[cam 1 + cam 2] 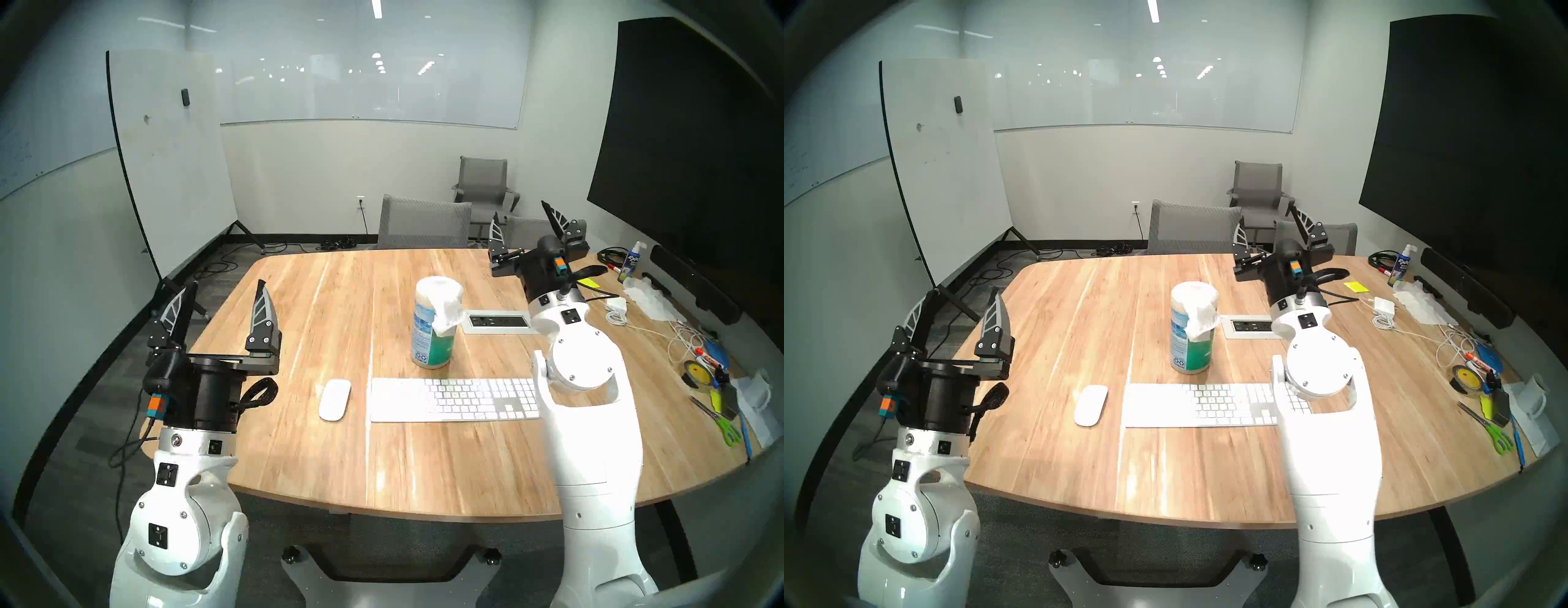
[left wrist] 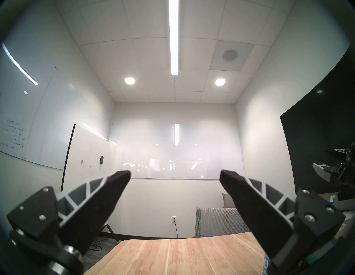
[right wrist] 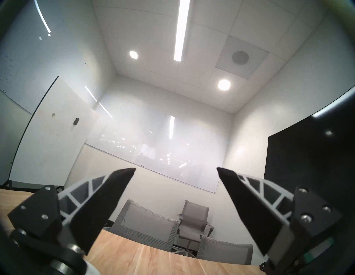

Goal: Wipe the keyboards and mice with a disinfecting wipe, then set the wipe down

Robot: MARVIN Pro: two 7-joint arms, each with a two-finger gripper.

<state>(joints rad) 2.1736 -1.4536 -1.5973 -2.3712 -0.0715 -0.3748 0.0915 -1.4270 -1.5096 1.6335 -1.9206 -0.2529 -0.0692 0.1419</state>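
Both grippers, left (image 1: 227,306) and right (image 1: 522,216), raised, spread apart and empty above wooden table (image 1: 339,458); white keyboard (image 1: 449,399), then mouse (image 1: 335,399) beside it, then wipe (image 1: 447,312) poking from canister (image 1: 430,339), best pinched low and drawn straight upward.

Pretty cluttered wooden table (image 1: 297,446): a blue-green canister (image 1: 432,335) stands mid-table, next to a built-in power outlet strip (image 1: 496,321). Right edge has white cables (image 1: 679,335), a tape roll (image 1: 698,373), green scissors (image 1: 727,431) and a spray bottle (image 1: 632,260). Grey chairs (image 1: 424,223) behind.
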